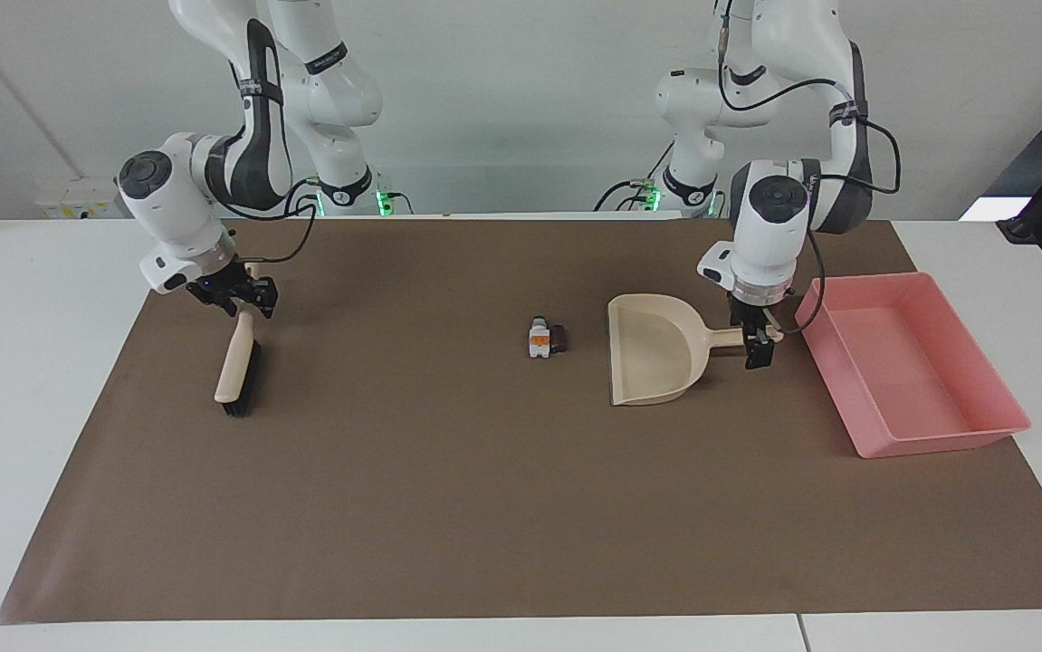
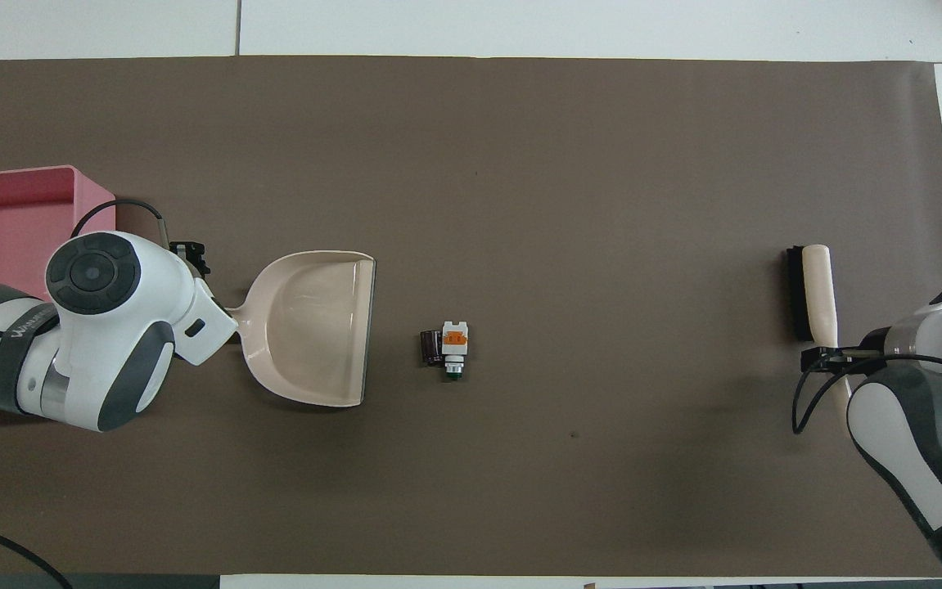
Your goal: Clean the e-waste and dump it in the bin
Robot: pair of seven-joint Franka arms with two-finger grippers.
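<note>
My right gripper (image 1: 246, 306) was down on the handle of the brush (image 1: 238, 366), its fingers set on either side of the handle; whether they had pinched it yet I could not tell. My left gripper (image 1: 759, 342) stood spread wide astride the dustpan (image 1: 656, 359) handle, one finger on each side, at the end next to the bin (image 1: 914, 362). The e-waste (image 1: 546, 338) lay on the brown mat (image 1: 521, 507) between brush and dustpan, just beside the dustpan's open mouth. The bin sat at my left arm's end of the table.
</note>
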